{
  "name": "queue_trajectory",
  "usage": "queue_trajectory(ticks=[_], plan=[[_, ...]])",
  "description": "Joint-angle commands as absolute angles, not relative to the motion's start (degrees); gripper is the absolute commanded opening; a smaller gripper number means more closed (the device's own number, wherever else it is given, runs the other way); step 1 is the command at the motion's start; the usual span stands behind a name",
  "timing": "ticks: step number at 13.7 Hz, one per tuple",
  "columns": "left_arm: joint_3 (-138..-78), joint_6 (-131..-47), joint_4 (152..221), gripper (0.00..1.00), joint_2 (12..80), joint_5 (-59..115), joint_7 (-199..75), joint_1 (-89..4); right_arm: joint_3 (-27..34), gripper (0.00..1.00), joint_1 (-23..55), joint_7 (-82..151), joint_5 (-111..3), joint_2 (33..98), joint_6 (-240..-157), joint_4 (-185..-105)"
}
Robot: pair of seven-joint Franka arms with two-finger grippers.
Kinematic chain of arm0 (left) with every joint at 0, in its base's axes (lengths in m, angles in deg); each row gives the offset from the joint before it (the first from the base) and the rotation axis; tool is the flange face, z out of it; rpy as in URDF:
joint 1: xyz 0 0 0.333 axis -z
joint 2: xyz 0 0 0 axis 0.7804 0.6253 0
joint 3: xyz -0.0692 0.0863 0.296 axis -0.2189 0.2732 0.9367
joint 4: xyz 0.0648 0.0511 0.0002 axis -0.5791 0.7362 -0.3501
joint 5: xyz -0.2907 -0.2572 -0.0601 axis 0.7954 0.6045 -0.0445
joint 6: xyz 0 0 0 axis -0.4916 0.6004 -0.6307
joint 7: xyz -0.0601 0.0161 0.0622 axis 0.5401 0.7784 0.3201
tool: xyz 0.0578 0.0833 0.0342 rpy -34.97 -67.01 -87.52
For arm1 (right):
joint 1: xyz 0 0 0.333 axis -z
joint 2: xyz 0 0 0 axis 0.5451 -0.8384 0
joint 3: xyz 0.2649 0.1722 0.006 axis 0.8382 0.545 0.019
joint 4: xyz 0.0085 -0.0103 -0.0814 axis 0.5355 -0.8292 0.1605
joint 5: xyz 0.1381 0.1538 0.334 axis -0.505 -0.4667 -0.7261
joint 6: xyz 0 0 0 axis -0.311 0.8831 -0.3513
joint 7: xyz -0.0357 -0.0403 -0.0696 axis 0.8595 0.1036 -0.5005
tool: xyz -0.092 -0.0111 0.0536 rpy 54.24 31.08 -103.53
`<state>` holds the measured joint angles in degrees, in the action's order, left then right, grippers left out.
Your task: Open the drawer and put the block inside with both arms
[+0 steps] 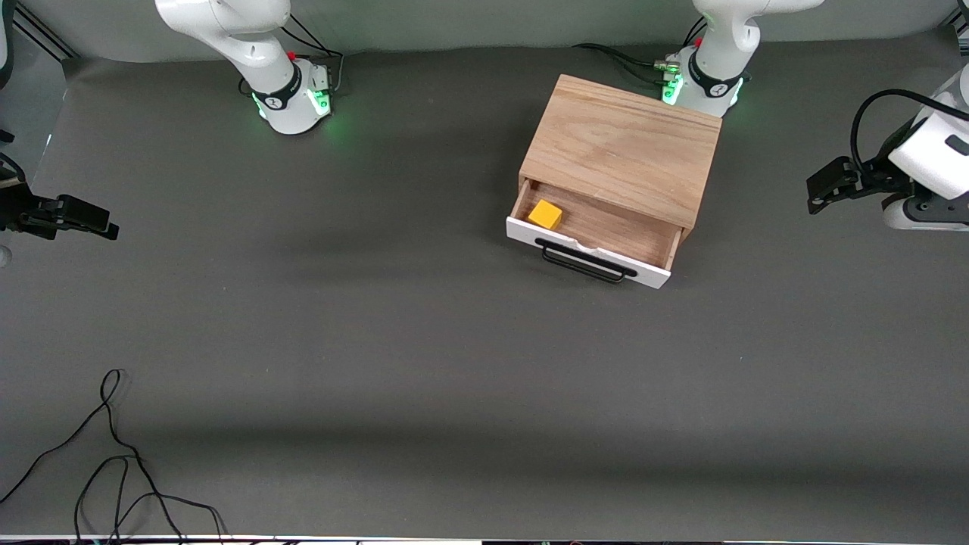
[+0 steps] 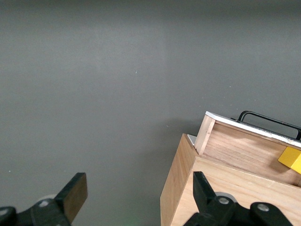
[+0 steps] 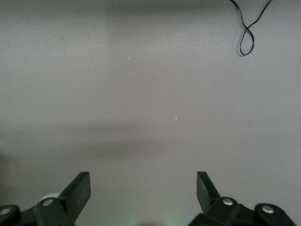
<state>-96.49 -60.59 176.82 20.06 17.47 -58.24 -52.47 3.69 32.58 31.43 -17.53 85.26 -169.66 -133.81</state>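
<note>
A small yellow block (image 1: 545, 214) sits inside the drawer (image 1: 606, 235), on its light wood floor, in the corner toward the right arm's end of the desk and up against the white front panel. The drawer is pulled partway out of that box. Its white front panel faces the front camera, with a black wire handle (image 1: 584, 261) across the panel. The box stands on the dark grey desk (image 1: 378, 318) close to the left arm's base, and the whole unit is turned at a slight angle to the desk edge.

The left hand (image 1: 821, 189) hangs over the desk at the left arm's end, well apart from the box, touching nothing. In the left wrist view its two black fingers (image 2: 75, 193) are spread wide with nothing between them; that view also shows the box edge, one drawer corner and a sliver of the block past them.

The right hand (image 1: 98, 223) is over the desk at the right arm's end, well apart from the drawer. The right wrist view shows its fingers (image 3: 77, 190) spread fully apart above bare desk, holding nothing.

A loose black cable (image 1: 113, 454) lies looped on the desk near the front camera, toward the right arm's end.
</note>
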Motion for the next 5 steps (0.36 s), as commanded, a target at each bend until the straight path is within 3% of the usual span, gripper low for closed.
queue_trajectory(ticks=[1, 5], plan=[[-96.6, -60.1, 177.1, 1.0, 19.7, 17.9, -57.1, -53.0, 3.7, 1.0, 32.4, 31.0, -16.4, 85.8, -169.7, -133.6], [-96.6, -60.1, 177.1, 1.0, 19.7, 17.9, -57.1, -53.0, 3.7, 1.0, 32.4, 31.0, -16.4, 85.8, -169.6, -133.5]])
